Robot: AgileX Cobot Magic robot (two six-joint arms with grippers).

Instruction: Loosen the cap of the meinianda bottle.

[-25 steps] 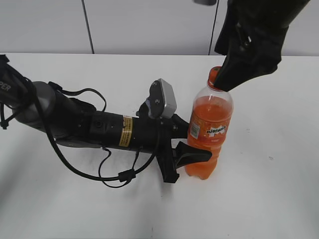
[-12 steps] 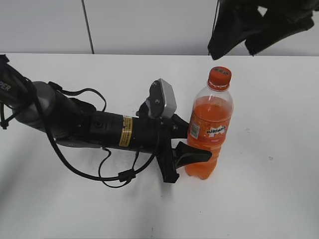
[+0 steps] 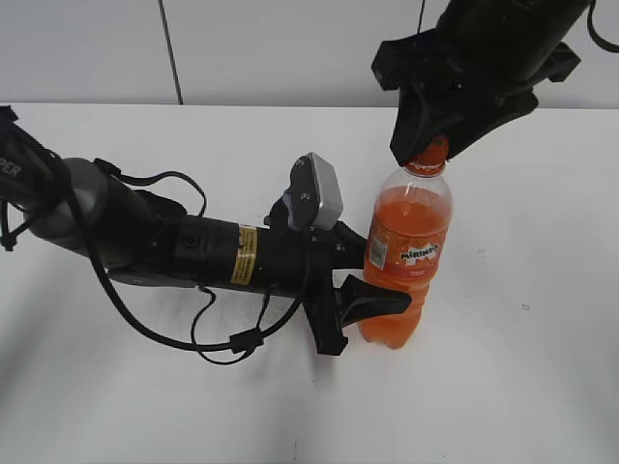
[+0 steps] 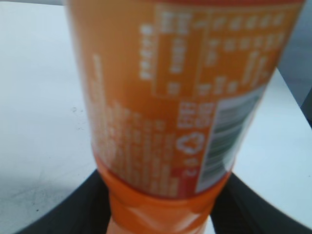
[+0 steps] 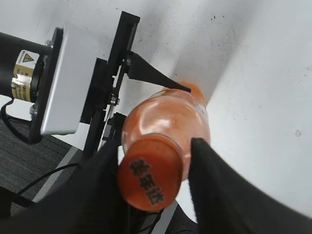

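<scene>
Both claws on bottle [image 3: 406, 246] — right claw [image 3: 426, 155] back down, closing around cap [image 5: 148, 178]; left claw [image 3: 372, 290] clamps base.

orange cap [image 5: 147, 181] btwn r hand [image 5: 151, 187] fingers [image 5: 214, 190]

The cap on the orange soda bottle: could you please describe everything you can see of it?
The cap is a small round orange plastic screw cap with dark printed characters on top. It sits on the neck of the upright bottle. The right gripper straddles it, one dark finger on each side, the left one seemingly against it.
</scene>
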